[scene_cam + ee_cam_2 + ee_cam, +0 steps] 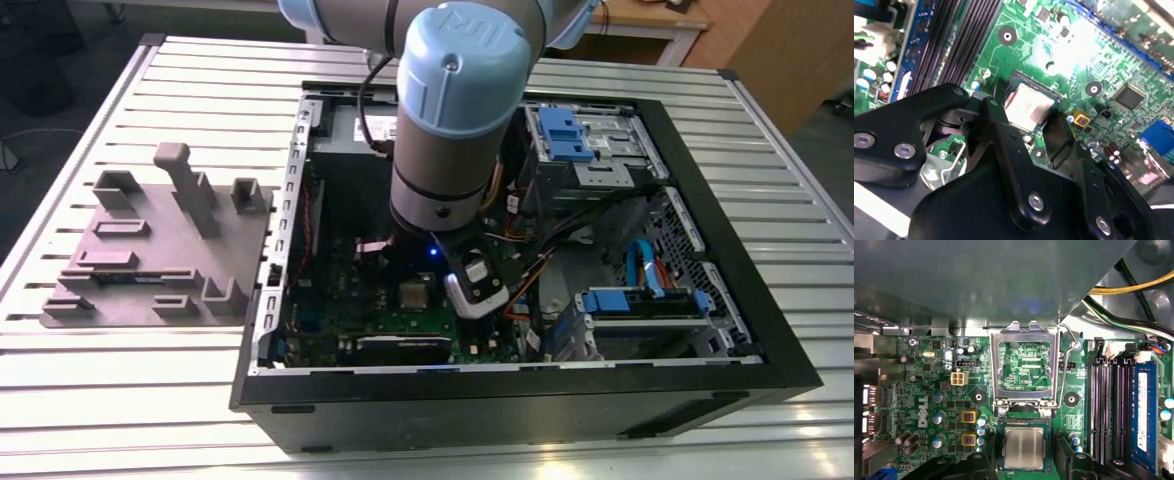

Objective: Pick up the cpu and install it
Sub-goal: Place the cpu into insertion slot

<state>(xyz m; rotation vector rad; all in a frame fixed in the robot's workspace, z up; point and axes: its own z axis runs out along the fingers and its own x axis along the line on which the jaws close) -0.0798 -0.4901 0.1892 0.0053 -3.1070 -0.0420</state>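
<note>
Starting at the exterior view's left, 1 grey tray (150, 262) lies on the slatted table (120, 390). The open computer case (534, 405) occupies the centre and right of that view. The arm (454, 120) reaches down into it over the green motherboard (340, 305). In the first wrist view, the cpu (1024, 448) lies flat in its socket, just beside the raised metal load plate (1026, 362). The gripper (1024, 114) is partly open, with 1 of its fingers (999, 135) on each side of the socket, holding nothing. A blue drive bracket (641, 300) sits toward the exterior view's right.
</note>
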